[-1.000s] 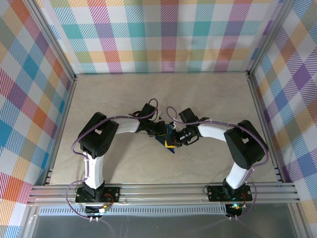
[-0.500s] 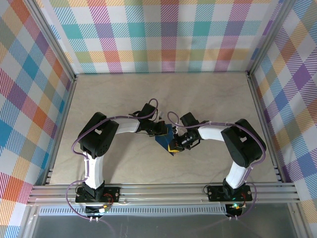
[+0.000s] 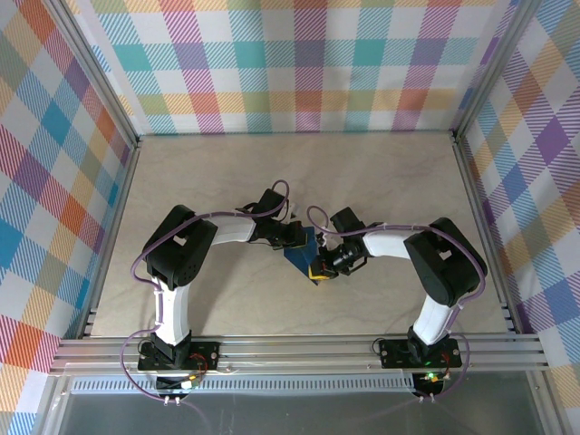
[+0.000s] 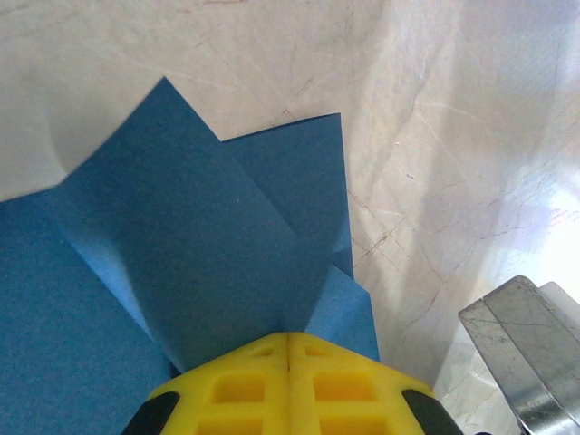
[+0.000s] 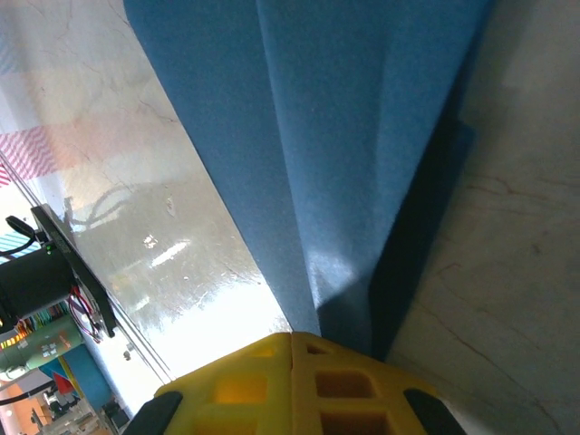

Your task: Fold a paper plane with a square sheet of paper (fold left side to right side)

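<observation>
As left claw (image 4: 288, 339) and right claw (image 5: 291, 337) clamp it, creased blue paper (image 4: 208, 236)

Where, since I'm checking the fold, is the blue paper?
In the top view the blue paper is mid-table, gripped by the left gripper and the right gripper.

**Pale marbled worktop carrying one folded blue sheet**

The worktop (image 3: 227, 172) is a beige, stone-patterned slab with thin brownish veins, glossy enough to throw back bright patches of light in the wrist views. A little nearer than its middle lies the dark-blue sheet of paper (image 3: 302, 256), creased into overlapping pointed flaps. Part of the sheet rests flat on the surface, while one fold stands up off it and casts a dark shadow on the worktop just beside it.
</observation>
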Controlling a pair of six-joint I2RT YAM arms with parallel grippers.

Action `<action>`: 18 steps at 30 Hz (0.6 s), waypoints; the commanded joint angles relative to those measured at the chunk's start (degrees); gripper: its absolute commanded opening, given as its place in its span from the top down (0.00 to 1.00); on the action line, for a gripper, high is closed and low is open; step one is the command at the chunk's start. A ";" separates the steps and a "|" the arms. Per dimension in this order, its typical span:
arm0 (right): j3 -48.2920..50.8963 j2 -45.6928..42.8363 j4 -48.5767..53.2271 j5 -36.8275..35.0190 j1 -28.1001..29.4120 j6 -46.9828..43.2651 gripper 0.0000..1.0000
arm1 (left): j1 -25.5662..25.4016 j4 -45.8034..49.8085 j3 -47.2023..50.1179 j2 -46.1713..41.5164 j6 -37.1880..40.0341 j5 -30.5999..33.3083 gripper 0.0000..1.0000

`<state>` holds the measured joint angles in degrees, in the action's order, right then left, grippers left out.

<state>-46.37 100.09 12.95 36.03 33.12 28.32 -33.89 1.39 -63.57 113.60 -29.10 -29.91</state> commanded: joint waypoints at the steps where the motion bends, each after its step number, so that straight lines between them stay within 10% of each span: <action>1: 1.42 0.63 1.11 -0.61 0.54 0.23 1.00 | 0.14 7.23 1.52 1.51 0.19 4.59 1.00; 18: 4.26 0.28 0.45 -1.40 1.24 1.15 1.00 | 0.14 7.23 1.52 1.57 0.19 4.86 1.00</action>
<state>-44.47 100.03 10.50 36.03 33.76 28.84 -33.89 1.39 -63.57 113.60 -29.10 -29.89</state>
